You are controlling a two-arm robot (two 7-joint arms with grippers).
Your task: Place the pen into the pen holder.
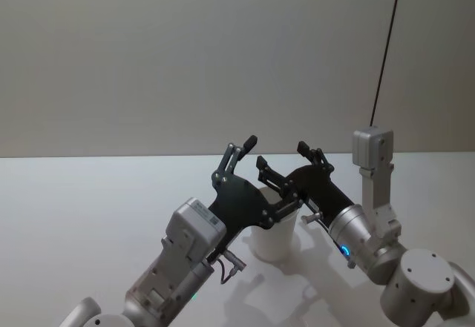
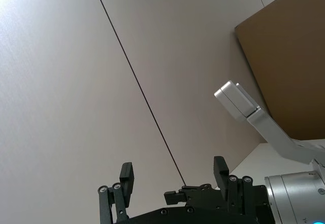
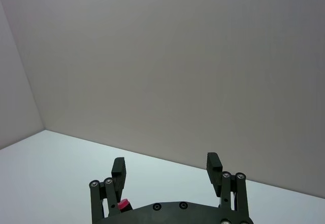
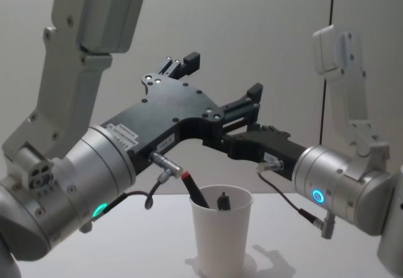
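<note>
The pen holder (image 4: 220, 243), a white paper cup, stands upright on the table just below both grippers; the head view shows it (image 1: 273, 243) partly covered by them. A black pen (image 4: 196, 191) with a red end leans inside it, beside a second dark pen end (image 4: 223, 200). My left gripper (image 1: 256, 153) is raised above the cup, pointing up and forward, open and empty (image 2: 173, 170). My right gripper (image 1: 308, 153) hangs close beside it, also open and empty (image 3: 166, 164). Nothing is between either pair of fingers.
The white table (image 1: 89, 208) stretches left and forward of the cup, to a plain wall. A thin black cable (image 1: 386, 45) runs down the wall at the right. My right arm's grey link (image 1: 373, 164) rises to the right of the cup. A brown board (image 2: 284, 56) shows overhead.
</note>
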